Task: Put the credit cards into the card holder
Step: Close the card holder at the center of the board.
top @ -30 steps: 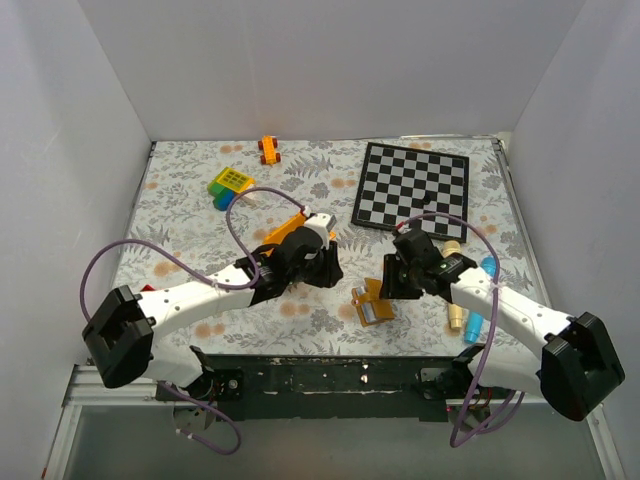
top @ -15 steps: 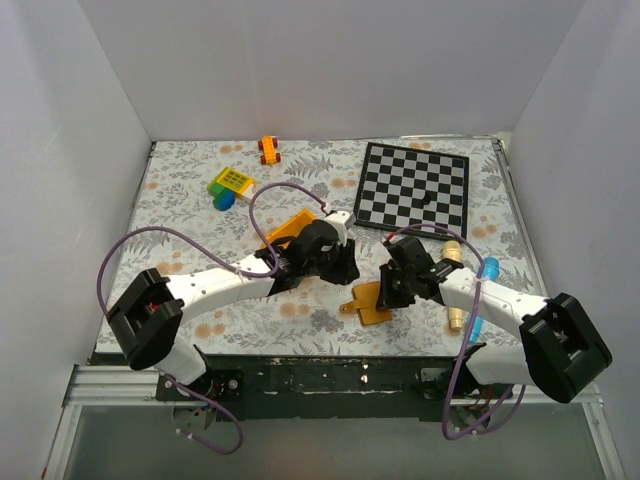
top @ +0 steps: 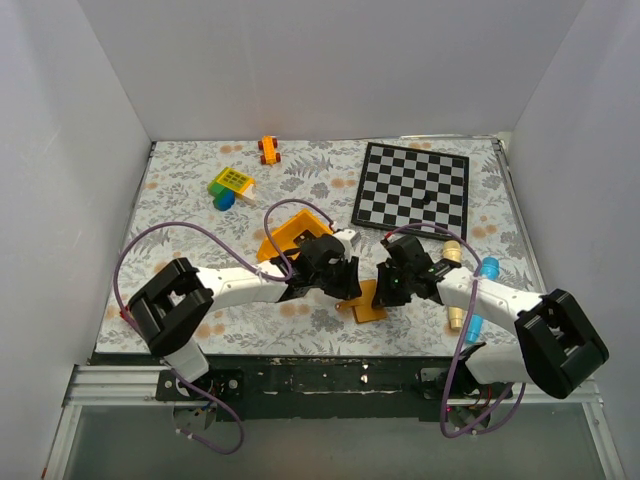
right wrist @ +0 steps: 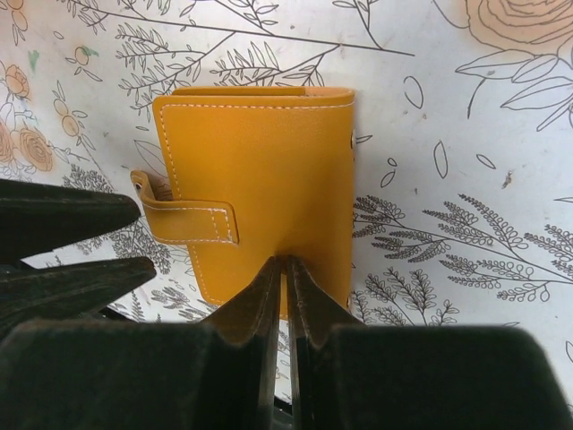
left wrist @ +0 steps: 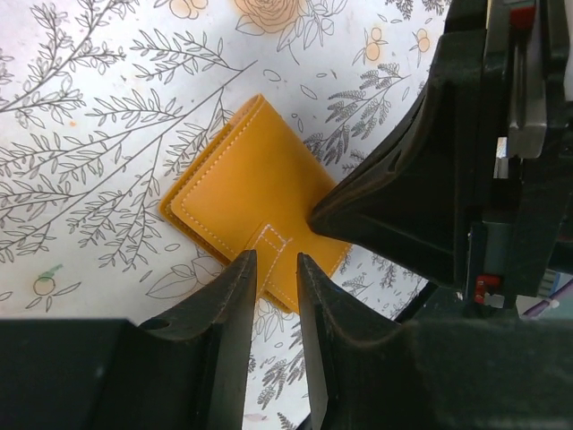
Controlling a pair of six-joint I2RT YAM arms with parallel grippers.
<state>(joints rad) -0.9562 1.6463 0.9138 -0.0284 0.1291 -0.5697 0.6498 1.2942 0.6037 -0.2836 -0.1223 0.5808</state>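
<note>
Tan card holder lies closed; right hand pressed together on its edge, left hand narrowly spread astride the strap.

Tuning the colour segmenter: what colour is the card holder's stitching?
White stitching on the orange-yellow card holder; clearest in the right wrist view.

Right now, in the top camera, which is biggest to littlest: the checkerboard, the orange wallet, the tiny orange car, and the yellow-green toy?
1. chequered board, by far.
2. card holder and yellow-green toy look about alike; the holder is partly covered, so I won't rank them.
3. orange car, smallest.
</note>
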